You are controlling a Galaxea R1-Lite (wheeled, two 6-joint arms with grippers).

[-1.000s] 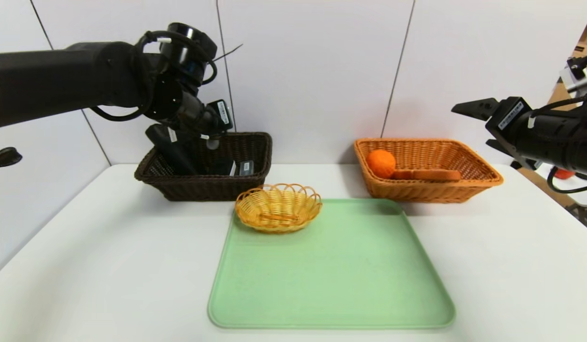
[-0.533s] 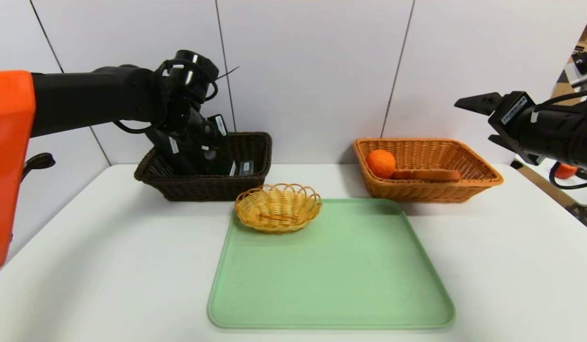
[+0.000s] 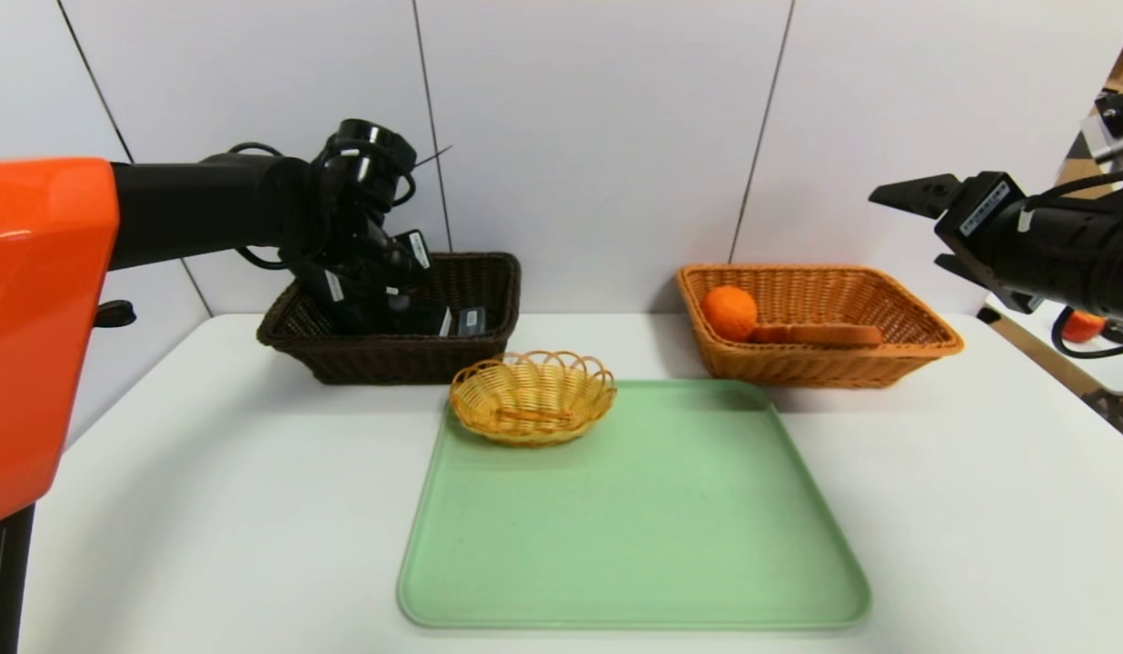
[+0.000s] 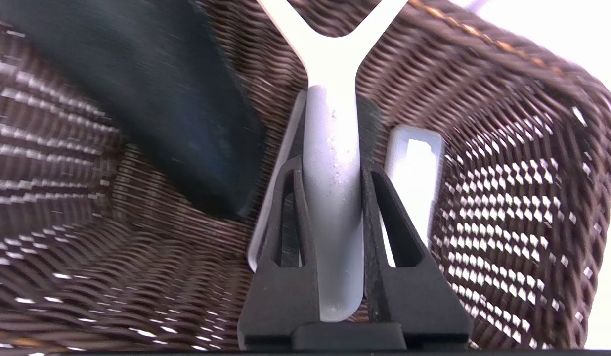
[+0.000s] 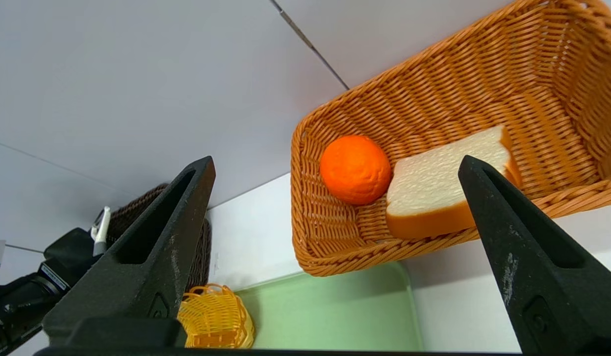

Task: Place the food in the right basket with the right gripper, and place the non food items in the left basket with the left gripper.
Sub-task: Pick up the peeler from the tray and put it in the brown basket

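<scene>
While the left hand point(image 4: 330, 237) grips the peeler point(image 4: 331, 198), a white table point(image 3: 207, 509) meets pale wall panels point(image 3: 598, 127).

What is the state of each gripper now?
Left gripper: shut on the peeler, inside the dark basket.
Right gripper: open, holding nothing.

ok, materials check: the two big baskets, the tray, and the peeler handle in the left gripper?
Left basket: dark brown woven wicker or plastic rattan, open weave lets light through.
Right basket: same weave in orange-tan, slight sheen.
Tray: pale green, smooth and matte, likely moulded plastic.
Peeler clamped in the left gripper: light grey handle, smooth, faintly speckled; plastic or coated metal.
</scene>
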